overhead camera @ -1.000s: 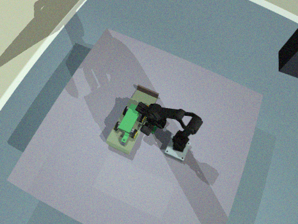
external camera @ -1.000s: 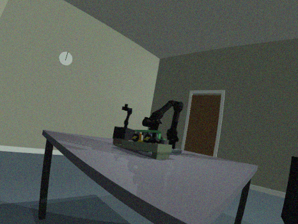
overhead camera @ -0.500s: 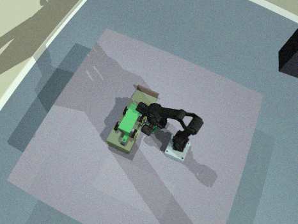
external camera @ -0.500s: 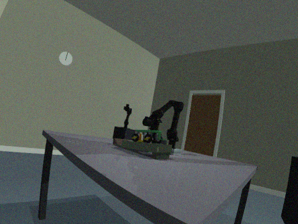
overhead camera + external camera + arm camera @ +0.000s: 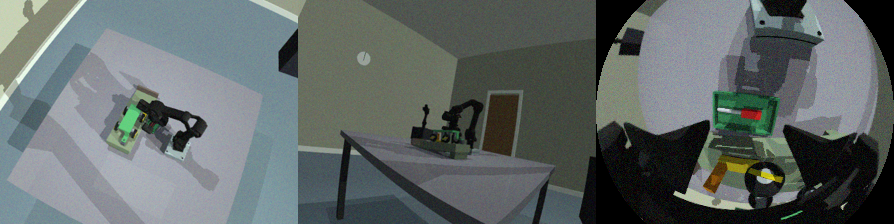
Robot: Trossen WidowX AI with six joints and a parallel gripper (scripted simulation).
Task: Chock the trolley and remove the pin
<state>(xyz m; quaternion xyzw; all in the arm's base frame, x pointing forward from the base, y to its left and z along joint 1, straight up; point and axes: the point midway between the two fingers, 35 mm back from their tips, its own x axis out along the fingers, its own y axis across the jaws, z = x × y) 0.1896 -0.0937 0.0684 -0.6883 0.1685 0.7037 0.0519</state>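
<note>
Surface: pale lilac tabletop (image 5: 198, 80) (image 5: 502, 185) above a blue floor (image 5: 204, 38) (image 5: 317, 173); brown door (image 5: 501, 125) and round clock (image 5: 364, 58) on the walls behind.
Ramp: greenish block (image 5: 119, 147) (image 5: 461, 152), a brown board (image 5: 148, 91) across one end.
Trolley: green body (image 5: 130, 119) (image 5: 449, 131), standing on its wheels on the ramp.
Chock: orange handle (image 5: 715, 177) visible beside the ramp-side wheel (image 5: 765, 179) in the wrist view; contact with the tyre cannot be confirmed.
Stop pin: red-headed pin (image 5: 751, 114), out of the trolley and lying in the green tray (image 5: 155, 129) (image 5: 716, 114). Head to the right and pale shank to the left in the wrist view.
Tray: on the surface between ramp and arm base; walls surround the pin.
Claw: (image 5: 153, 120) (image 5: 747, 125) spread almost fully, nothing held; positioned near the tray and the trolley's side. Exact clearance from the trolley cannot be read.
Arm: black links (image 5: 174, 112) (image 5: 474, 116) rising from a pale base plate (image 5: 168, 153) (image 5: 816, 39), bent over toward the ramp.
</note>
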